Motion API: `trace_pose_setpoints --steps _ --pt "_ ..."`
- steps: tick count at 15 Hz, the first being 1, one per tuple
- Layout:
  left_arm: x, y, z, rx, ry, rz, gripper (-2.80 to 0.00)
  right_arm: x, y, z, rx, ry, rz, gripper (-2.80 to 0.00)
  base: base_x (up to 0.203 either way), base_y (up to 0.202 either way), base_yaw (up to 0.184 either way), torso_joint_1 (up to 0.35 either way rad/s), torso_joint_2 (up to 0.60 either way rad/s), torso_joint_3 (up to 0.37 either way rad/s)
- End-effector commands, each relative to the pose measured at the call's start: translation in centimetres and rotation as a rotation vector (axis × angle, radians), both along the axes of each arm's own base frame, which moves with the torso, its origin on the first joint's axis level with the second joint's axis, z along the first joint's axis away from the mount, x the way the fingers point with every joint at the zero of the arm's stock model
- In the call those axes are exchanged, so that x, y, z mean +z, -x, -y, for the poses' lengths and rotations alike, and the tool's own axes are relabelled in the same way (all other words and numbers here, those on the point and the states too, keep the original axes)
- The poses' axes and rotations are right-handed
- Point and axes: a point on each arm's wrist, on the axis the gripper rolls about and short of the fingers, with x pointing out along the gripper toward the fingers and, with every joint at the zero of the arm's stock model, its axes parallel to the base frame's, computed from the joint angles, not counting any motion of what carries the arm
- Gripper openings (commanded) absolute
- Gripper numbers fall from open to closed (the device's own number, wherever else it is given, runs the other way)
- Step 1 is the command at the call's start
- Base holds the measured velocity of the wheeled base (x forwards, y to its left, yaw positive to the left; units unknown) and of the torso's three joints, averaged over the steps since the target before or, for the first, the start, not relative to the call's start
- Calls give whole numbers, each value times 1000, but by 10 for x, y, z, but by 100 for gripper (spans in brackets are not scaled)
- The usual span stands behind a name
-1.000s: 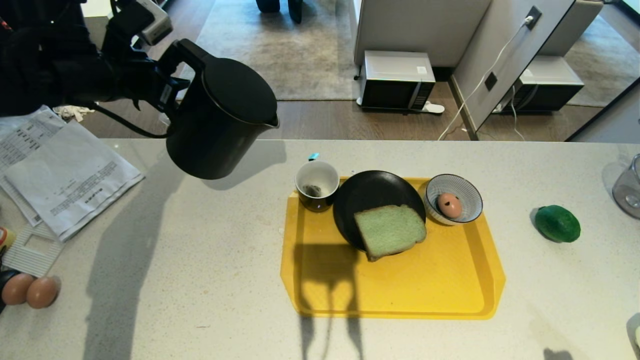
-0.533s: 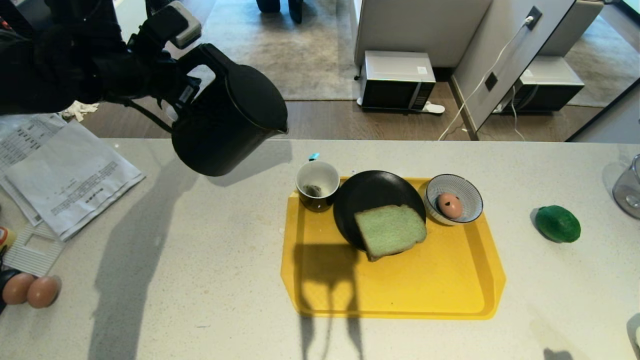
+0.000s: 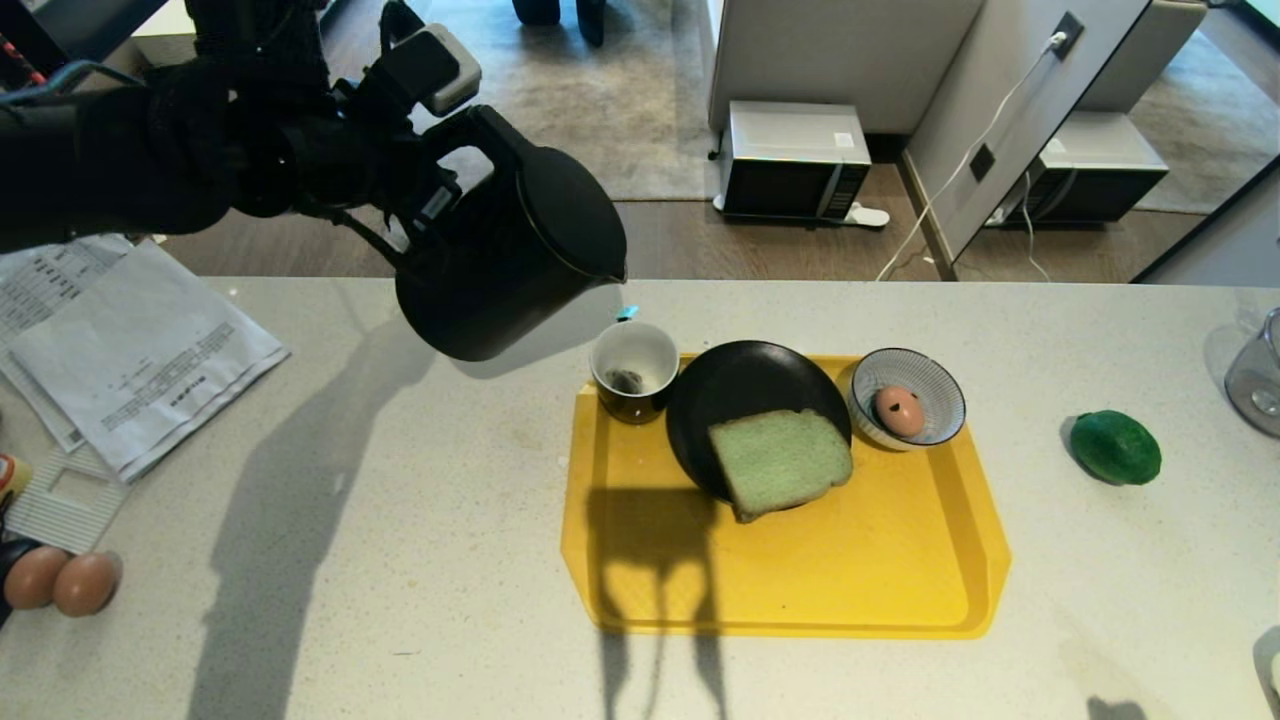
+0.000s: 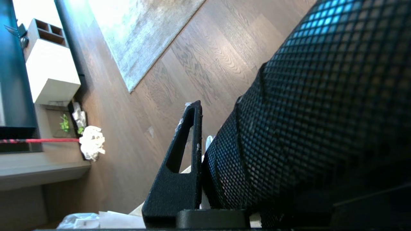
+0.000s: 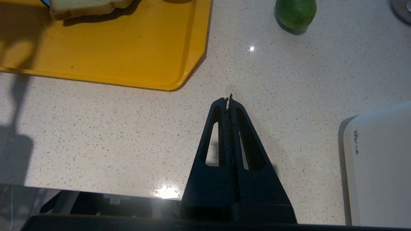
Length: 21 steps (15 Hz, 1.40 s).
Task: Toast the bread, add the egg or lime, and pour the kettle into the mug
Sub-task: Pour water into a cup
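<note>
The left hand [image 3: 440, 195] grips the tilted kettle [image 3: 510, 260] by its handle, spout seemingly short of the mug [image 3: 634, 372], so pouring now could wet the desk [image 3: 400, 520].

Bright daylight falls from behind the robot, throwing hard, dark shadows forward across the pale desk [image 3: 330, 620]: a forked one lies on the yellow tray [image 3: 900, 590], a long one stretches below the kettle [image 3: 500, 270]. Small glints spark on the desk beside the lime [image 5: 295, 12]. In the left wrist view the kettle's near wall is soft and out of focus, sheened blue.
</note>
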Motion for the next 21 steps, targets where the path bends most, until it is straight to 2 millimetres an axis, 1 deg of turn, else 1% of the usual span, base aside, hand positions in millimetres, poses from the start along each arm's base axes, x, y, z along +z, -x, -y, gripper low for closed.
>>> trace_pose_setpoints --steps 1,3,6,8,14,17,21 --pt "-1 4 6 19 -65 -13 -280 0 0 0 1 1 -1 -280 0 0 0 0 0 0" --pt "-3 5 8 17 -119 -31 -280 0 0 0 1 1 -1 -280 0 0 0 0 0 0" --pt "-8 8 19 -12 -137 -60 -280 0 0 0 1 1 -1 -280 0 0 0 0 0 0" --pt "-9 10 26 -1 -142 -61 -280 0 0 0 1 2 -1 -280 0 0 0 0 0 0" --pt "-10 13 27 45 -253 -74 -280 0 0 0 1 1 -1 -280 0 0 0 0 0 0" --pt "-13 16 29 40 -283 -99 -280 0 0 0 1 1 -1 -280 0 0 0 0 0 0" --pt "-13 18 36 56 -322 -98 -280 0 0 0 1 1 -1 -280 0 0 0 0 0 0"
